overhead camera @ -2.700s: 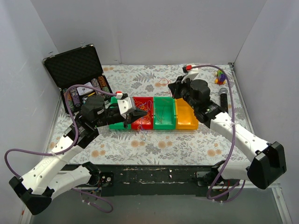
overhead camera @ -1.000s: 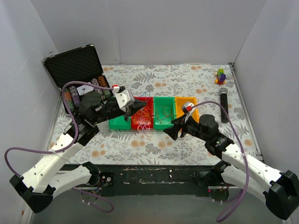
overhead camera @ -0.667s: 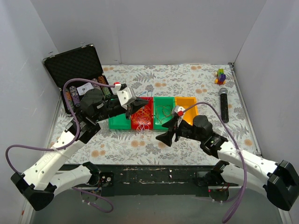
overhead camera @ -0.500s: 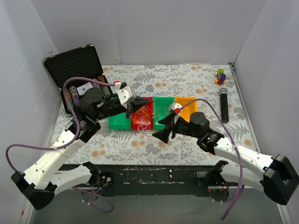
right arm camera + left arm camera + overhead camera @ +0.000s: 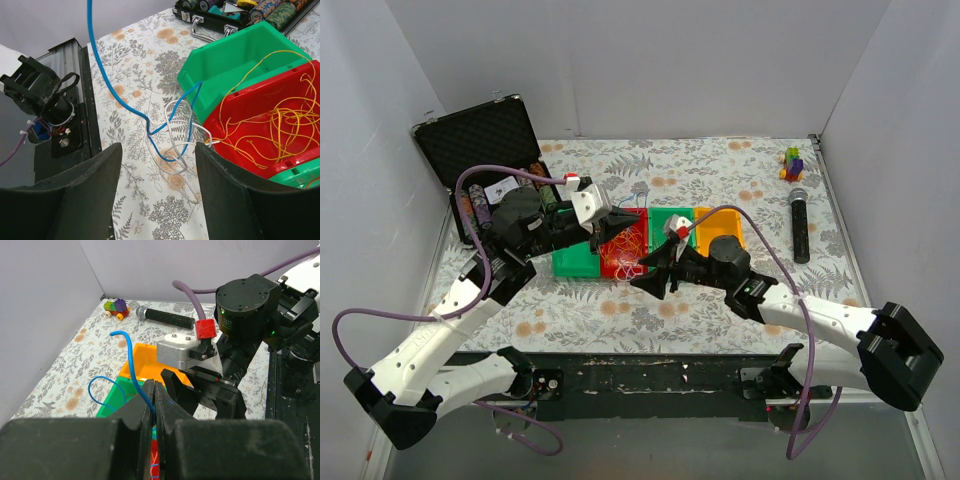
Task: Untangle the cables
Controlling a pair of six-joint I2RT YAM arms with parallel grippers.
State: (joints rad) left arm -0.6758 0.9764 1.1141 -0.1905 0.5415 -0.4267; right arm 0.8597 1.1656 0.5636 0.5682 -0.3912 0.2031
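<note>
The cables are thin orange and yellow loops (image 5: 272,120) piled in the red bin (image 5: 610,268). A blue cable (image 5: 120,92) and a white one (image 5: 186,150) hang in the air in front of the bin. My left gripper (image 5: 618,222) hangs over the red bin, shut on the blue cable (image 5: 131,367), which curls up past its fingers. My right gripper (image 5: 648,276) stands open just in front of the red bin. In the right wrist view its fingers (image 5: 85,195) straddle the blue and white loops from the side, touching neither.
Green bins (image 5: 672,262) flank the red one, with an orange bin (image 5: 720,228) to the right. An open black case of poker chips (image 5: 485,150) sits back left. A microphone (image 5: 798,225) and a toy (image 5: 792,162) lie on the right.
My right arm has swung left from the table's right side to the front of the red bin, jaws now open after being shut. The left gripper has stayed shut on the blue cable, raised a little.
</note>
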